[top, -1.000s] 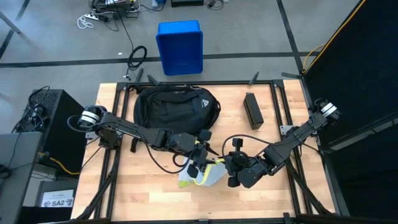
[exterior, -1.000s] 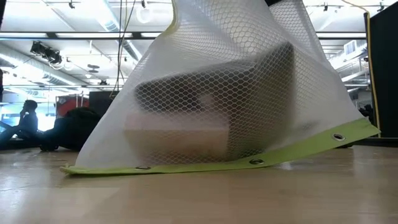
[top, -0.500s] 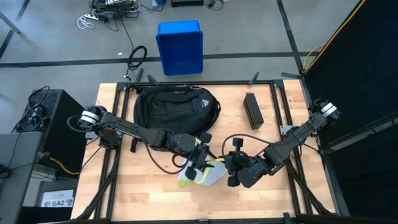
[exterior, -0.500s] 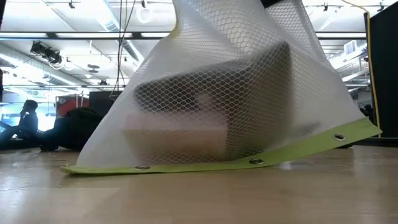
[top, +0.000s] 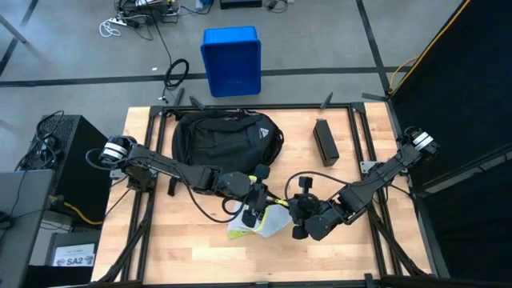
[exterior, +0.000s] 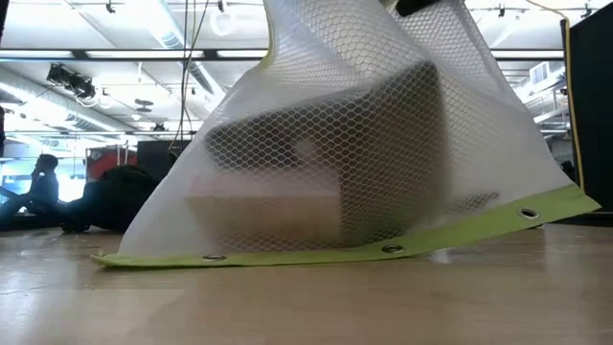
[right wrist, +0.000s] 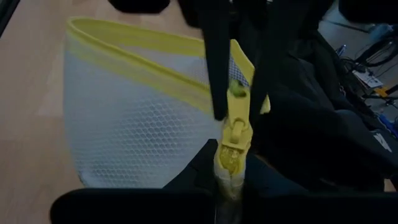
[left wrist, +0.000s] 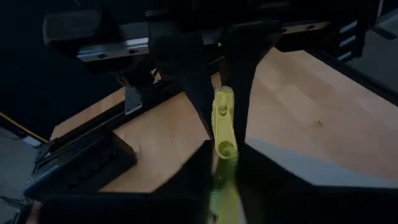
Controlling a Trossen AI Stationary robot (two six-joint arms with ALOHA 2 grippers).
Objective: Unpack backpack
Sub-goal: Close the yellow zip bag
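A white mesh pouch (top: 262, 226) with yellow-green trim stands at the table's near middle, and its lower hem (exterior: 316, 254) lies on the wood. A dark and pale boxy thing shows through the mesh (exterior: 326, 163). My left gripper (top: 260, 210) and my right gripper (top: 290, 214) meet over the pouch's top, each shut on a yellow piece of it. Behind them the black backpack (top: 226, 138) lies flat at the far middle, and no gripper touches it. My left gripper pinches a yellow tab (left wrist: 224, 134) at the pouch's top between its two fingers. It comes slanting down from the table's left. The pouch hangs below with its hem on the table. My right gripper pinches the yellow zip pull (right wrist: 232, 146) at the pouch's top between its two fingers. It comes slanting down from the table's right and faces the left gripper's fingers (right wrist: 216, 74) close by. The mesh (right wrist: 137, 124) spreads out below it.
A black oblong box (top: 325, 142) lies at the far right of the table. A blue bin (top: 232, 60) stands on the floor beyond the far edge. Bare wood lies along the near edge on both sides of the pouch. A person sits far off in the room (exterior: 43, 182).
My left gripper has shut on the yellow tab at the pouch's top, staying where it was. The pouch's upper part has shifted slightly and its hem has stayed on the table.
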